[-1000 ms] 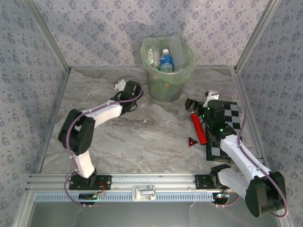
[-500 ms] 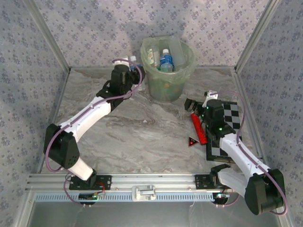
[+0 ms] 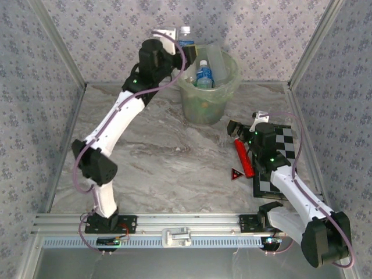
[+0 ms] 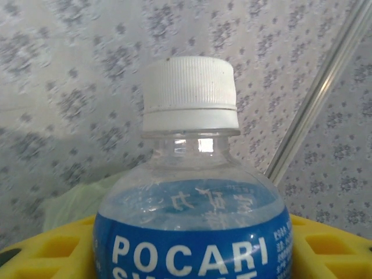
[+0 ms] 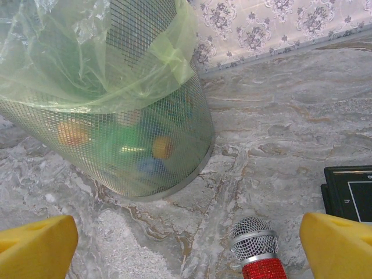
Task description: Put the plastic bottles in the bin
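Plastic bottle (image 4: 192, 192), clear with blue label and white cap, is clamped in the left claw (image 3: 176, 36) above the far-left rim of the pale green bag-lined bin (image 3: 204, 107), which holds several bottles (image 3: 203, 74); it still has to be moved over the bin mouth and released. Wall (image 3: 261, 29) close behind, bin mouth open; right claw (image 5: 189, 244) gapes low beside a red glittery microphone (image 5: 254, 241).

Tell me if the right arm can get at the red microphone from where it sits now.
Probably yes: the right claw hangs open close to the microphone, the mesh head just ahead of it, and nothing lies between them.
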Motion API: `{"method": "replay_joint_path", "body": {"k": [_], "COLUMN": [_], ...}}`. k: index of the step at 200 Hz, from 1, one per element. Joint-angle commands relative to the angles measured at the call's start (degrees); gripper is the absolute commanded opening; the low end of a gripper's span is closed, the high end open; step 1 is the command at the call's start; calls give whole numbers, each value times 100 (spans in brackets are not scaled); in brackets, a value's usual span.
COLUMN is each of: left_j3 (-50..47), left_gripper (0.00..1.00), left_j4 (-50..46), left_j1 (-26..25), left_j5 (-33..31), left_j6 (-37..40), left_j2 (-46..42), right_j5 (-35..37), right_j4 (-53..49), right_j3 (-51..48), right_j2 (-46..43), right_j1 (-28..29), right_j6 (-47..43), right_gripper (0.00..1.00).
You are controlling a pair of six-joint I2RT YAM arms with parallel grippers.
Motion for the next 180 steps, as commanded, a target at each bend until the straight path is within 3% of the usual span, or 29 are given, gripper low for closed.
{"method": "replay_joint_path", "body": {"k": [1,30,49,131,180], "left_j3": [1350,3227,3842,3277,2913], "left_gripper": [52,53,53,54,60], "left_j4": [-1099,-2062,-2318,-2490,-2589], "left_j1": [-40,-40,-40,-64,-101], "left_j5": [572,761,831,899,778], "left_j6": [333,325,308,132,87], "left_j2": [765,1965,2464,2702,2675], "right_j5": [50,106,134,103,90], "right_j4": [-104,-155,-216,-206,-172], "right_j3": [78,13,15,-2,23], "right_j2": [-172,-295,-351,-354,-300], "right_j1": [-37,-45,-48,-62,-63], "right_j6": [101,101,74,61,68], "right_gripper": [100,100,100,100,100]}}
